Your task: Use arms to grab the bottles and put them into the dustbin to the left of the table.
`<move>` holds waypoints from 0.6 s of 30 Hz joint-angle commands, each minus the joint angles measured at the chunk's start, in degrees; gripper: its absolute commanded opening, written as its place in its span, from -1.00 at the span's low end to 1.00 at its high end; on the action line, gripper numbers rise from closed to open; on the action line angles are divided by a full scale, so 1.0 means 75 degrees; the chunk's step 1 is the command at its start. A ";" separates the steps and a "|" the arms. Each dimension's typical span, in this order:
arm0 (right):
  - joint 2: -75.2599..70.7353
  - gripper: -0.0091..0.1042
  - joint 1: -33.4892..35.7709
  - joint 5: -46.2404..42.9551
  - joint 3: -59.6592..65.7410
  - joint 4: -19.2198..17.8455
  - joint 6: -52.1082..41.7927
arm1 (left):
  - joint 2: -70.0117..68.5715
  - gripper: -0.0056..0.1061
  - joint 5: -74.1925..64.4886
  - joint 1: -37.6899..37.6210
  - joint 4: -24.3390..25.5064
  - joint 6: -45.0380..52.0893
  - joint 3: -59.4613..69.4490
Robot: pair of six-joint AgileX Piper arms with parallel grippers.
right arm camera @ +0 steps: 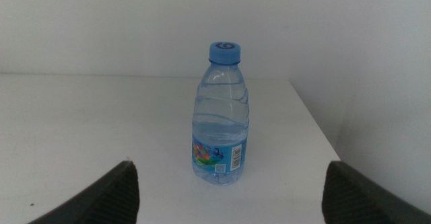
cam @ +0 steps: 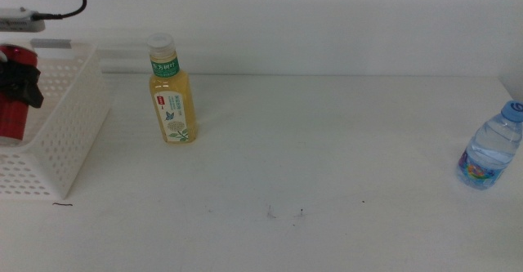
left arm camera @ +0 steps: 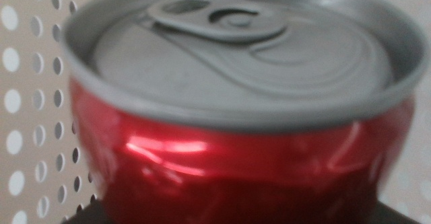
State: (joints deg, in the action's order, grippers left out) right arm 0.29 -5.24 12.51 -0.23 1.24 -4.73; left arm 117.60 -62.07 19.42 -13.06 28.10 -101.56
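Can [left arm camera: 236, 130] is hanging over bin [cam: 69, 133] in left gripper [cam: 20, 84]; early release risks rim bounce. Right gripper [right arm camera: 229, 197] is waiting open nr water bottle [right arm camera: 222, 116].

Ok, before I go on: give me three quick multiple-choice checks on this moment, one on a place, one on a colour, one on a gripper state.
1. Where is the red can?
A. on the table's middle
B. over the white basket, at the left gripper
C. beside the water bottle

2. What colour is the water bottle's cap?
A. blue
B. white
C. green

3. How does the right gripper stand?
A. shut on the water bottle
B. shut on the tea bottle
C. open, short of the water bottle

Answers:
1 B: the middle view shows it there.
2 A: the right wrist view shows blue; the tea bottle has the white cap.
3 C: its jaws stand wide apart.
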 commanded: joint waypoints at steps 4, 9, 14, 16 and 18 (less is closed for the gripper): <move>-0.0039 0.76 -0.0062 -0.0069 0.0031 -0.0055 -0.0030 | 0.0012 0.38 0.0108 -0.0001 -0.0123 -0.0007 -0.0115; -0.0039 0.76 -0.0062 -0.0069 0.0031 -0.0055 -0.0030 | -0.0110 0.78 -0.0022 -0.0015 -0.0138 -0.0154 -0.0115; -0.0039 0.76 -0.0062 -0.0069 0.0031 -0.0055 -0.0030 | -0.0697 0.78 -0.0259 -0.0149 -0.0124 -0.0656 -0.0115; -0.0039 0.76 -0.0062 -0.0069 0.0031 -0.0055 -0.0030 | -0.1045 0.78 -0.0388 -0.0277 -0.0097 -0.0809 -0.0099; -0.0039 0.76 -0.0062 -0.0069 0.0031 -0.0055 -0.0030 | -0.1440 0.78 -0.0566 -0.0521 -0.0097 -0.0793 0.0014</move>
State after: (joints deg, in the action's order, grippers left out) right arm 0.29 -5.24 12.51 -0.23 1.24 -4.73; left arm 110.04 -64.71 17.10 -13.53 23.35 -101.83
